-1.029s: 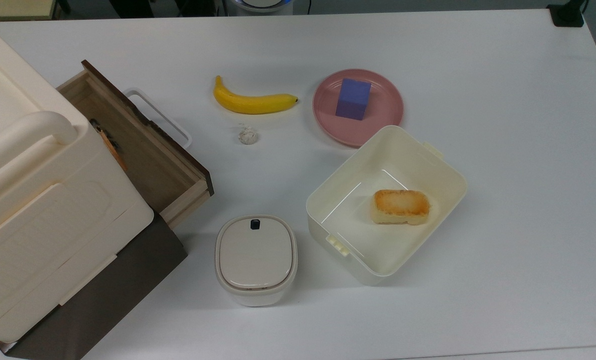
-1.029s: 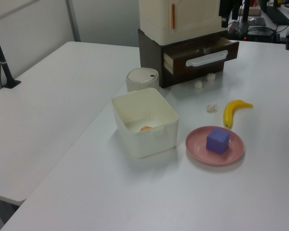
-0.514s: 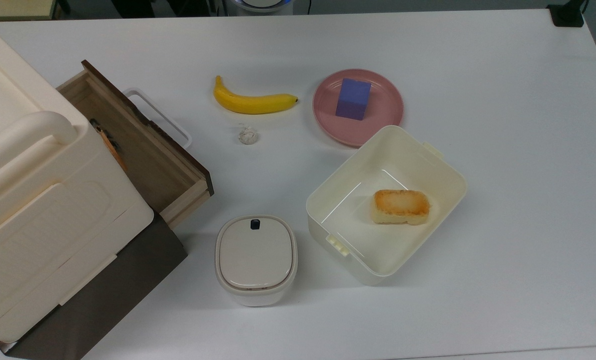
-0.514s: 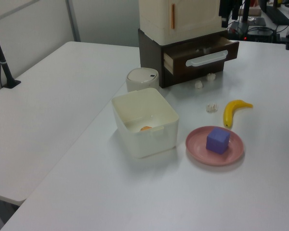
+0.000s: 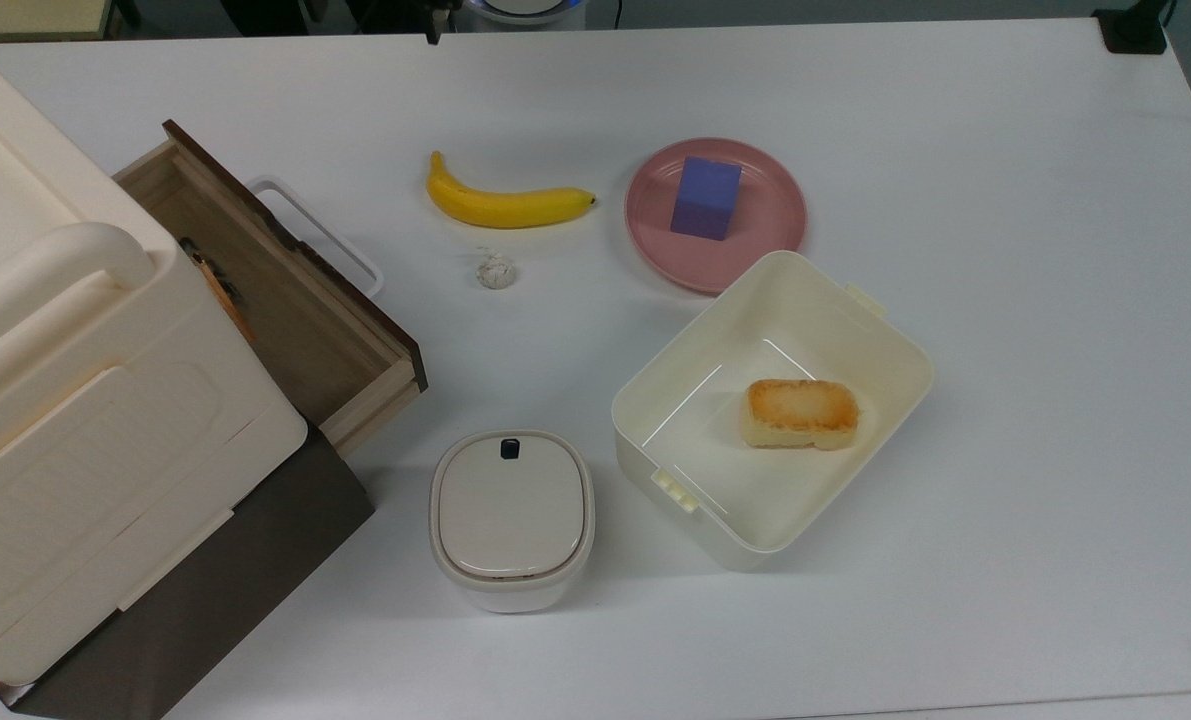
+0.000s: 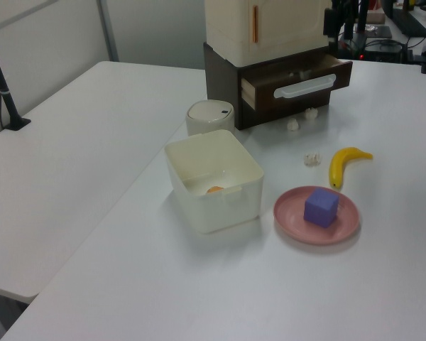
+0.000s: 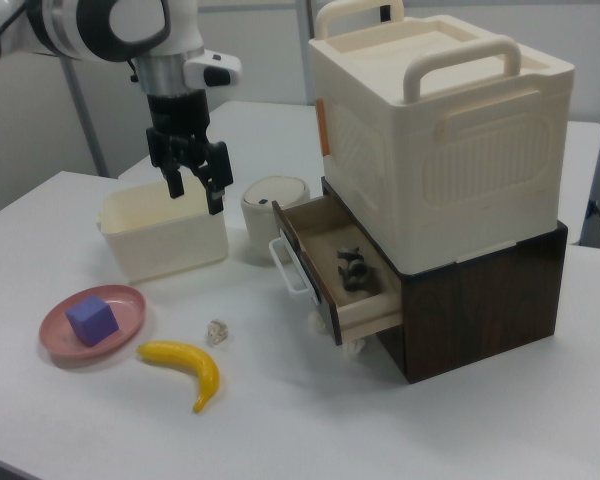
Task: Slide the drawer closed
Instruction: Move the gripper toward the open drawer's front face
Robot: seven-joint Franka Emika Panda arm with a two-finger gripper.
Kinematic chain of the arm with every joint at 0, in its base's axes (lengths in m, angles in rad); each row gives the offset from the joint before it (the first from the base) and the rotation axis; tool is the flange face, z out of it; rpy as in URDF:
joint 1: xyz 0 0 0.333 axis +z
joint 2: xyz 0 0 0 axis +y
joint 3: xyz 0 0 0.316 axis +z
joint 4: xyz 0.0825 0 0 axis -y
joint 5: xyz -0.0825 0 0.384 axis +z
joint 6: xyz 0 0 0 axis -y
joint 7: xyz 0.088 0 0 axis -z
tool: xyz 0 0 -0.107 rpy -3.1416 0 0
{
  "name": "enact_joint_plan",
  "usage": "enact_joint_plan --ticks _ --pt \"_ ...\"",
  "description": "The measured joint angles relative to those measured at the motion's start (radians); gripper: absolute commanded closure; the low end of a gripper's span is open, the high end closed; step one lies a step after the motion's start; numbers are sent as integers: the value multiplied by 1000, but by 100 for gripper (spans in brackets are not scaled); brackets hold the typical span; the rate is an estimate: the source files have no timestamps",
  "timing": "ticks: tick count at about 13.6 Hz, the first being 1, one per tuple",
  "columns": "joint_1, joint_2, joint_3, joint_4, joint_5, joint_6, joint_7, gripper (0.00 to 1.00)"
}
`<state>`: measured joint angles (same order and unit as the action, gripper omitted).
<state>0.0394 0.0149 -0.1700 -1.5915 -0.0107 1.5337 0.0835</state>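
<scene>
In the right view, a yellow banana (image 7: pixel 185 366) is seen nearest, lying on the white table (image 7: pixel 280 430). Just beyond it, a small crumpled whitish lump (image 7: pixel 217 331) lies, and a pink plate (image 7: pixel 55 335) carrying a purple cube (image 7: pixel 91 319) is set at the right view's left. Further back, the drawer (image 7: pixel 335 272) is found pulled out of a dark brown cabinet (image 7: pixel 480 300), toward the right view's left; its white loop handle (image 7: pixel 288 266) faces the open table, and a few small dark items (image 7: pixel 355 268) are seen inside. A big cream case (image 7: pixel 435 130) with handles is stacked on the cabinet. Behind the drawer, a small lidded container (image 7: pixel 270 215) is placed, and a cream bin (image 7: pixel 165 235) stands to its left in the right view. The gripper (image 7: pixel 194 183) is held high in the air above the table in front of the drawer, its fingers spread and nothing between them.
</scene>
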Motion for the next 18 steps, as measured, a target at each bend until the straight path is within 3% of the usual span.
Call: enact_joint_plan --ticks 1,2,4,8,13,18 --pt "-7 2 0 -7 0 0 1 67" --pt "-21 3 -1 -15 0 6 2 98" --pt "-58 11 -1 -27 0 19 1 100" --pt "-65 51 -1 -90 0 56 37 100" --pt "-65 81 -1 -221 0 307 175 100" --pt "-61 111 -1 -303 0 458 262 100"
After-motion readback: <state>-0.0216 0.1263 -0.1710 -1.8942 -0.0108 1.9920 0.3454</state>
